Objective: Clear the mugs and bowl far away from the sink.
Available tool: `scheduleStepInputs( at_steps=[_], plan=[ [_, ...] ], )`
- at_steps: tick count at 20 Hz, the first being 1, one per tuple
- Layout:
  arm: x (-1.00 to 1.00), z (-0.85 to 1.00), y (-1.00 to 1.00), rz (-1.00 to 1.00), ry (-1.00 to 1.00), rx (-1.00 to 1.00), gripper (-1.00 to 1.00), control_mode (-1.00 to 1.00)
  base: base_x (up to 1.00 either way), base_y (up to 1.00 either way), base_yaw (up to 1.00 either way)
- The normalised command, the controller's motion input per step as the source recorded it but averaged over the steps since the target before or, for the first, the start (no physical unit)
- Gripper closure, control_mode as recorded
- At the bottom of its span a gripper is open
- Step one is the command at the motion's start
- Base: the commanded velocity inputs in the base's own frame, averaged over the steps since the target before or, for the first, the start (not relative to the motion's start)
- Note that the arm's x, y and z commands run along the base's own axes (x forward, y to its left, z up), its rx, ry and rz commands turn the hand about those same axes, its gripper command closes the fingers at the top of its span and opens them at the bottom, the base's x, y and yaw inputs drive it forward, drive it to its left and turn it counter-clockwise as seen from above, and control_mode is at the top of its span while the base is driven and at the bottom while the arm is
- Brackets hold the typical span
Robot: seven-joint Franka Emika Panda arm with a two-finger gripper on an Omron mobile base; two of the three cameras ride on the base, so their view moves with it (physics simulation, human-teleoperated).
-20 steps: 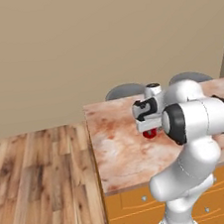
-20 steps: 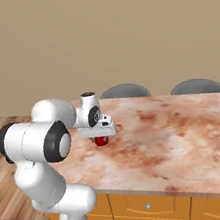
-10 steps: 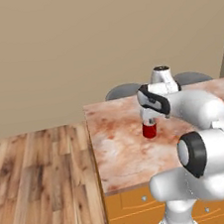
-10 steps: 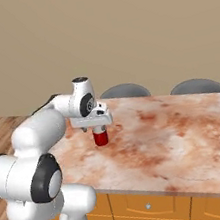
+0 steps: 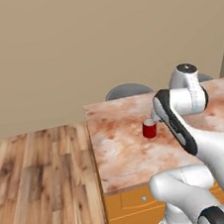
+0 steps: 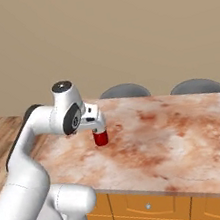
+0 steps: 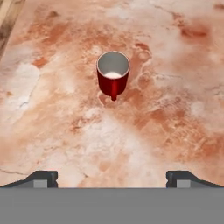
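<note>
red mug (image 7: pixel 113 78) upright on marble counter (image 7: pixel 175 113), apart from gripper (image 7: pixel 111 177) | fingers spread, empty | likely light, stiff, glossy-slippery | best pinched across rim, clear of handle

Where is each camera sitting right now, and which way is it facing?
Left base view: behind the arm's left, looking forward and down at the counter; arm rises lower right, beside the red mug.
Right base view: behind its right, same counter; arm lower left, gripper above the mug.
Hand view: on the hand, looking down at the upright mug; fingertips wide apart at the bottom.
All three share mug and counter.
</note>
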Motion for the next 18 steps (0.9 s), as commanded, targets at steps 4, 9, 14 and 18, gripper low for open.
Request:
scheduleStepInputs(
  at_steps=[4, 9, 14, 18],
  plan=[
    [-0.53, 0.48, 0.23, 0.0, -0.12, 0.0, -1.0, -1.0, 0.0, 0.0, 0.0],
    [-0.64, 0.97, 0.1, 0.0, -0.02, 0.0, -1.0, -1.0, 0.0, 0.0, 0.0],
    [-0.72, 0.8, 0.11, 0.0, 0.0, 0.0, -1.0, -1.0, 0.0, 0.0, 0.0],
    [-0.54, 0.13, 0.46, 0.0, -0.04, 0.0, -1.0, 1.0, -0.25, 0.24, 0.0]
  ],
)
